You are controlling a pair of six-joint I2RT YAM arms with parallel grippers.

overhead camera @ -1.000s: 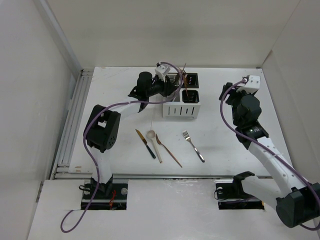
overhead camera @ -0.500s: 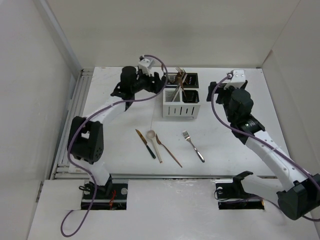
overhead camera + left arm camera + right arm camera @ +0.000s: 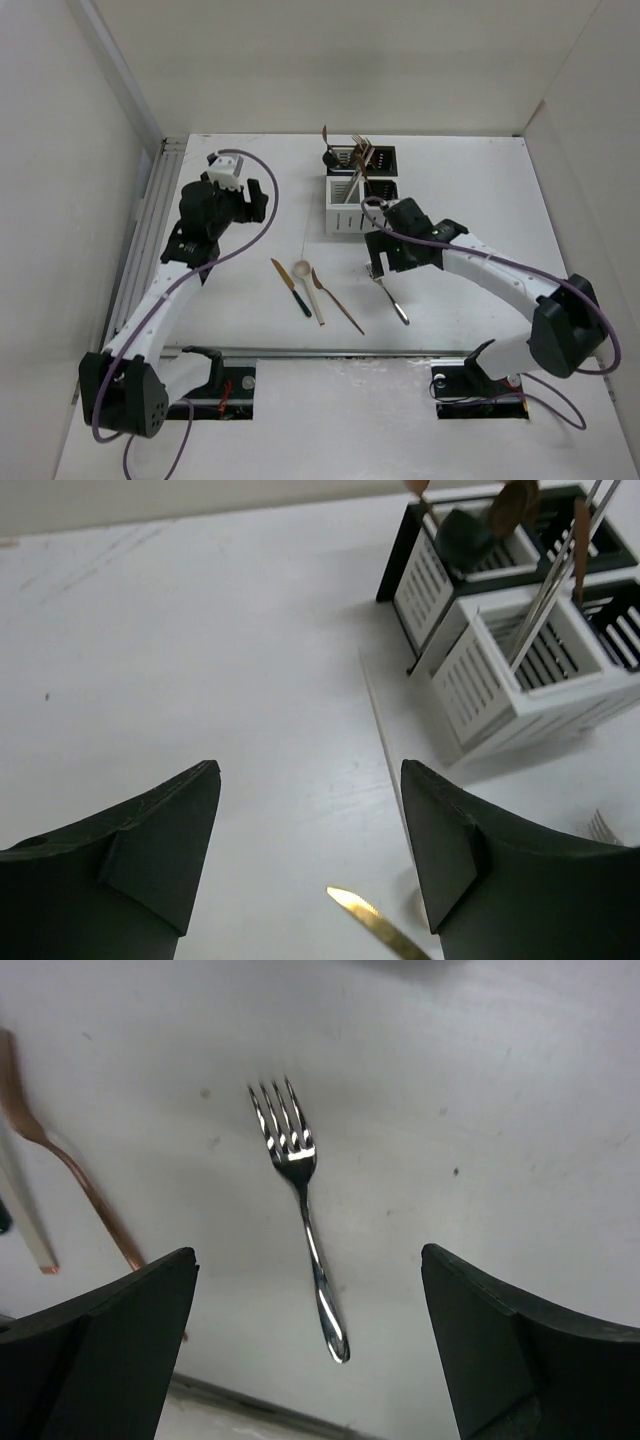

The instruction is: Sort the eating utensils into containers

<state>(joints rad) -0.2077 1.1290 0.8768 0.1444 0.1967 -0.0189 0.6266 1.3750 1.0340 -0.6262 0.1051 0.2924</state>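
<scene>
The right gripper [image 3: 307, 1255] hung over a silver fork [image 3: 300, 1165], its jaws spread wide and empty. The fork lay flat near the surface's front edge, in front of the caddy [image 3: 357, 216]. The left gripper [image 3: 307, 775], jaws likewise apart and holding nothing, hovered toward the left edge.

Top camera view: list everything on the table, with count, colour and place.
caddy: one, white and black, far centre of the table
utensils in the caddy: several, copper, silver, black; count unclear
fork: one, silver, flat under right gripper
copper spoon: one, left of fork
white-bowled spoon: one, pale handle, beside copper spoon
knife: one, copper blade, black handle, leftmost
left gripper: black, open, above bare table
right gripper: black, open, above fork
</scene>
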